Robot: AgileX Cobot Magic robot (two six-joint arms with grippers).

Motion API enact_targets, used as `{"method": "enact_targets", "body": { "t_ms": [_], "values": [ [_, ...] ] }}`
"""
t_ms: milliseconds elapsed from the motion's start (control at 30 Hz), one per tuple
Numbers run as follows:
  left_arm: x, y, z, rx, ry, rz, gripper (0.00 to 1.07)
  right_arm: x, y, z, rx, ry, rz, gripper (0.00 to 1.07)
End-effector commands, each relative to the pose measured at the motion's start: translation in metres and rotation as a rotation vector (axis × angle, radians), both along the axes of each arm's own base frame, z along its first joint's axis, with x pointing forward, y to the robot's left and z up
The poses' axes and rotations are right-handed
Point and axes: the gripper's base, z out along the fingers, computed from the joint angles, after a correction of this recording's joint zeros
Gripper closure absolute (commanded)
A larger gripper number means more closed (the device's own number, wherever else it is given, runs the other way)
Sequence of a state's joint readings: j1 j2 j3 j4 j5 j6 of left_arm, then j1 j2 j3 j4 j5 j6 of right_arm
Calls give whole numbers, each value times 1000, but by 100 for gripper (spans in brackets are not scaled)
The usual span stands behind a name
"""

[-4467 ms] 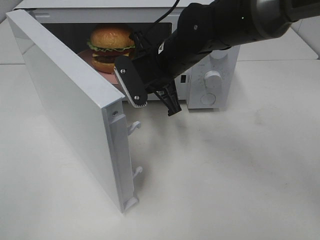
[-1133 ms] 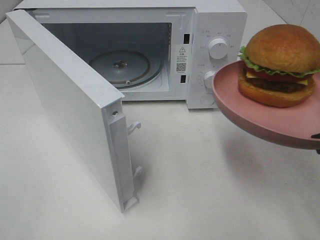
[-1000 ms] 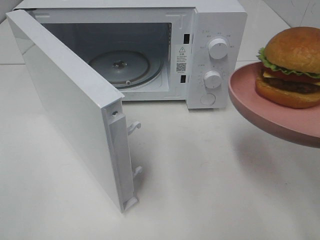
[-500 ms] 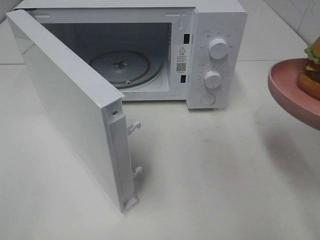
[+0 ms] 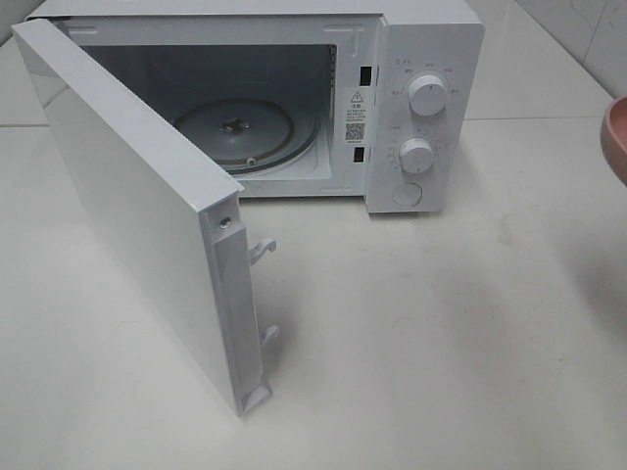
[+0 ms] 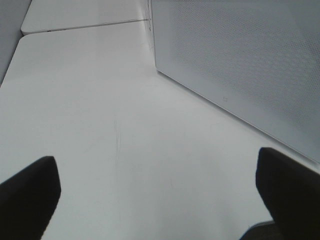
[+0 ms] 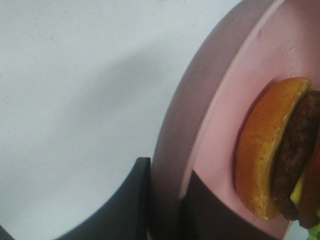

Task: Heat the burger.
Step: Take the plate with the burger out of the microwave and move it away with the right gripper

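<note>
Overhead view: white microwave [image 5: 421,59] on a pale table [image 5: 441,343], door [image 5: 127,196] swung wide open toward the left; glass turntable [image 5: 245,132] bare inside; two dials [image 5: 427,95] on the control panel. Only a pink sliver of the plate [image 5: 617,137] shows at the right edge. Neither arm nor the burger appears here.
Right wrist view: shows what the overhead view cuts off. The burger [image 7: 280,165] sits on the pink plate, seen side-on: golden bun, dark patty, a trace of yellow and green at the frame corner.
Right gripper [image 7: 165,200]: dark fingers [image 7: 127,205] pressed together on the plate's rim, one on each face of it.
Burger relative to tool: on the plate's flat, just beside the pinched rim, not touching the fingers.
Left wrist view: left gripper [image 6: 160,192] spread wide, nothing between its fingertips; bare table below it, the microwave's outer wall close by.
Obstructions: the open door stands across the left side of the oven mouth.
</note>
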State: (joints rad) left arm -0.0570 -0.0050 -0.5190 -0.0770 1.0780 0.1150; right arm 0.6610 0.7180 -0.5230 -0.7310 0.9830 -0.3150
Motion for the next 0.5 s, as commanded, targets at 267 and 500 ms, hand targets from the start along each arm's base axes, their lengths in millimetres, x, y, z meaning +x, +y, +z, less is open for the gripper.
{"method": "enact_targets", "body": {
  "t_ms": [267,500],
  "values": [
    [-2,-1,0,-10,-20,-2,7,8,-8,6,-44,-95,-200,107],
    [-2,-1,0,-10,-20,-2,7,20,-2,-2,-10,-116,-337,107]
  ]
}}
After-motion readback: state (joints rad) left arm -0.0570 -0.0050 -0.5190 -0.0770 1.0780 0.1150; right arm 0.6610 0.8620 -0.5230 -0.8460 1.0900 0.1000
